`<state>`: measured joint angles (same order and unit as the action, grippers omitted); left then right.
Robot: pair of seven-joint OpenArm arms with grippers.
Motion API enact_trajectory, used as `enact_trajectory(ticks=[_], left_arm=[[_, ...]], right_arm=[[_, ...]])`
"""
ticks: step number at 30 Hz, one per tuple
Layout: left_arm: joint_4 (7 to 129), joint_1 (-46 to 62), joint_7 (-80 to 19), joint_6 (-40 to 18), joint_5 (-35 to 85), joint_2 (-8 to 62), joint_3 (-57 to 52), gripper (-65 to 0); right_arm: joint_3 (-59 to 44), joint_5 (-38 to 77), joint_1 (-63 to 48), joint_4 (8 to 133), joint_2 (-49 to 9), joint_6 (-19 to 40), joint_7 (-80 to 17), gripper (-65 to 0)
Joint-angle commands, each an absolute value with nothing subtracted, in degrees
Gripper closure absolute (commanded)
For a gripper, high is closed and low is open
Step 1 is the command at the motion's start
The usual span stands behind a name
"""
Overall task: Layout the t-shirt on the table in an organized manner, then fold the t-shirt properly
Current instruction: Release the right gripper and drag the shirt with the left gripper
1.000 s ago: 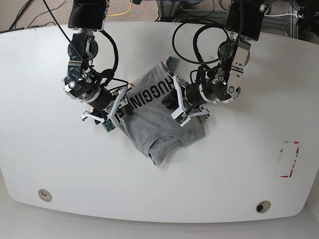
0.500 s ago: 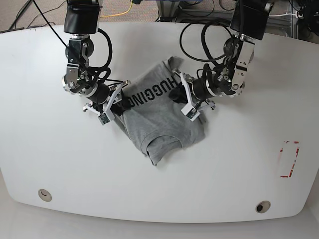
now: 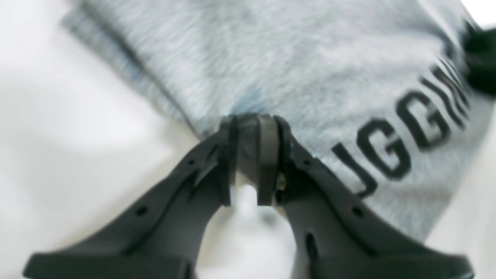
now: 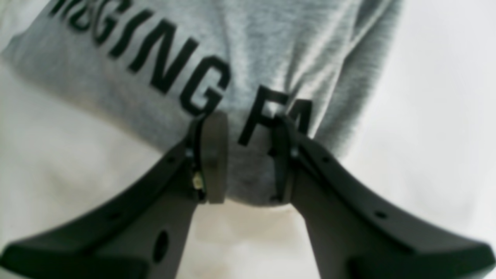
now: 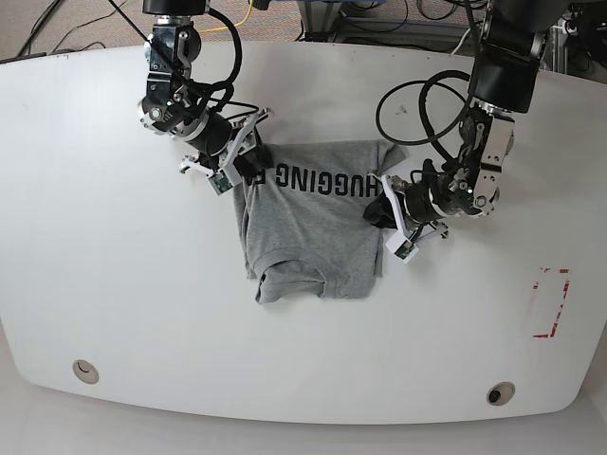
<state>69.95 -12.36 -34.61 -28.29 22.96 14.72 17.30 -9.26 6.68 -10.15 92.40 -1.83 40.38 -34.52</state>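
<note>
- Where's the t-shirt (image 5: 318, 237)?
- On the worktop (image 5: 180, 322), around its middle, between the two arms; grey, mostly flat in a roughly square shape; dark lettering runs across the part nearest the arms, upside down in the base view; rounded neckline-like curve at the opposite end.
- Left tool (image 3: 246, 159)?
- Narrow gap between the fingers; sits at the shirt's edge, lettering to one side; can't tell if cloth is pinched.
- Right tool (image 4: 248, 159)?
- Somewhat wider gap, grey cloth visible between the fingers; it's at the corner by the end of the lettering; grip can't be confirmed; wrist views are blurred.
</note>
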Motion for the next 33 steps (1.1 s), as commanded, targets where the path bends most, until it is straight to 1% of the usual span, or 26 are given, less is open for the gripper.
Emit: enact_trajectory(ticks=[1, 6, 12, 16, 21, 22, 24, 26, 29, 32, 33], left_arm=[[70.4, -12.9, -37.7, -26.6, 19.6, 16.4, 17.1, -8.2], [74.5, -12.6, -38.0, -26.6, 19.6, 17.4, 16.9, -8.2], [85.6, -12.4, -38.1, -26.6, 19.7, 18.7, 16.8, -8.2], [91.6, -11.8, -38.1, -26.3, 19.7, 18.2, 17.0, -8.2], [94.2, -12.2, -37.7, -25.5, 19.3, 12.6, 17.0, -8.2], [94.2, -12.2, -37.6, -24.3, 19.1, 11.6, 17.0, -8.2], [94.3, -12.7, -37.0, -20.0, 17.3, 9.6, 17.2, -8.2], [94.3, -13.0, -34.9, -14.5, 13.5, 6.7, 18.0, -8.2], [94.0, -12.8, -30.6, -8.7, 7.4, 3.6, 20.2, -8.9], [92.9, -11.6, -26.3, -4.1, 2.2, 0.7, 22.0, -14.6], [91.9, -11.2, -24.7, -2.2, 0.4, -0.3, 22.4, -17.6]], right_arm=[[-9.5, 6.5, -9.8, 93.7, -2.2, 40.0, -34.3, -18.2], [-9.6, 6.5, -9.8, 97.0, -2.2, 40.0, -36.5, -18.2], [-9.8, 6.5, -9.6, 108.1, -2.4, 40.0, -43.3, -18.4], [-11.5, 6.5, -9.5, 113.6, -2.9, 40.0, -45.3, -18.4], [-13.4, 6.5, -7.4, 115.6, -5.1, 40.0, -47.3, -18.4], [-13.9, 6.4, -7.1, 115.6, -5.9, 40.0, -47.3, -18.4], [-14.9, 6.4, -6.4, 115.6, -7.6, 40.0, -47.3, -18.4], [-15.9, 6.4, -5.4, 115.5, -9.2, 40.0, -47.3, -18.4], [-17.5, 6.4, -4.5, 115.5, -11.2, 40.0, -47.3, -18.4], [-18.9, 6.4, -4.3, 115.3, -13.1, 40.0, -47.3, -18.4], [-19.3, 6.4, -3.8, 115.3, -13.5, 40.0, -47.3, -18.4]])
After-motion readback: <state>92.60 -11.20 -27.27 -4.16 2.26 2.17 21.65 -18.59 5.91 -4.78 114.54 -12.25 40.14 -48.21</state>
